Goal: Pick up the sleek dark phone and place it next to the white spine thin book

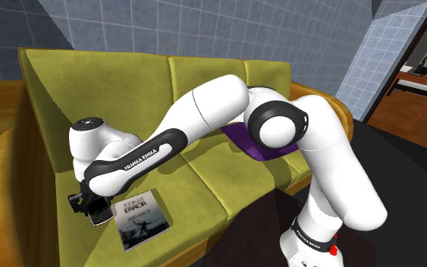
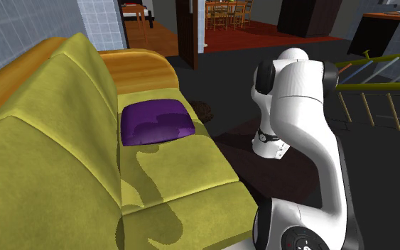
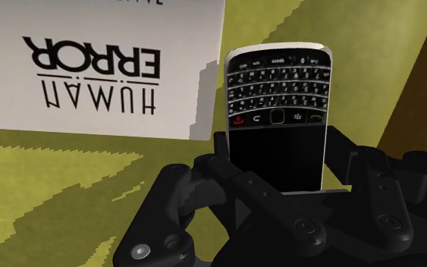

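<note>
Hand: the gripper (image 3: 278, 152) is pinching the phone (image 3: 277, 91) by its long edges, one finger (image 3: 350, 163) on each side of the lower half, so the keypad end reaches out past the tips

Phone: dark with a silver rim, face turned to the wrist camera, carried low over the seat and just beside the book (image 3: 90, 83); I cannot tell if its back touches the seat

Book: white cover lettered HUMAN ERROR, lying flat; the phone's long side runs roughly along the book's edge, which looks like lining up for a tidy set-down

Progress: the pick-up seems done and the carry nearly so; lowering and letting go appear to be what remains

Risk: released too high, the phone could tip onto the book's cover instead of landing next to it

Sofa (image 1: 227, 76): olive green, a soft uneven landing place

Arm (image 1: 204, 114): stretched low across the seats, since the book lies at the far end from the stand

Cushion (image 2: 155, 122): purple, well apart from the book, out of the way
</note>
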Available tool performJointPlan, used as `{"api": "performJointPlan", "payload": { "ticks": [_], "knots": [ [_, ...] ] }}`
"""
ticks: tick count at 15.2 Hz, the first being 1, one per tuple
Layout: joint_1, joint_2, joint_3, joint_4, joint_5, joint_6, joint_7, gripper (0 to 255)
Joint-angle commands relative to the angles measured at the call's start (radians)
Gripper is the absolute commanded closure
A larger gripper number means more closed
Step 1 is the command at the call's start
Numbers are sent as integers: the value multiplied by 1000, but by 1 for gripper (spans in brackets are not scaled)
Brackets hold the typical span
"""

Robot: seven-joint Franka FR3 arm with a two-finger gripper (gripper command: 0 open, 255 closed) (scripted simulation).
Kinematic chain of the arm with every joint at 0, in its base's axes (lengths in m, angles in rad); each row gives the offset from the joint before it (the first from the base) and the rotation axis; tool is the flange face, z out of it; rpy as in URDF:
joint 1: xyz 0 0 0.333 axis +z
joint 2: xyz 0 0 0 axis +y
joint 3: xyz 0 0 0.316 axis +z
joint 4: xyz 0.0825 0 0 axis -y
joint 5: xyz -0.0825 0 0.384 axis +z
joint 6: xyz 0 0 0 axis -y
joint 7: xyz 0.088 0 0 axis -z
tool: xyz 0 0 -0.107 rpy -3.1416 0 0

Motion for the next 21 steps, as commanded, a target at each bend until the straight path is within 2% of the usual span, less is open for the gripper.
{"api": "performJointPlan", "payload": {
  "ticks": [1, 3, 4, 9, 13, 21],
  "knots": [
    [0, 0, 0, -2, 0, 1, 0, 255],
    [0, 0, 0, -2, 0, 1, 0, 255],
    [0, 0, 0, -2, 0, 1, 0, 0],
    [0, 0, 0, -2, 0, 1, 0, 0],
    [-2, -88, 6, -18, 7, -72, -4, 0],
    [-2, -88, 6, -18, 7, -71, -4, 0]
  ]
}}
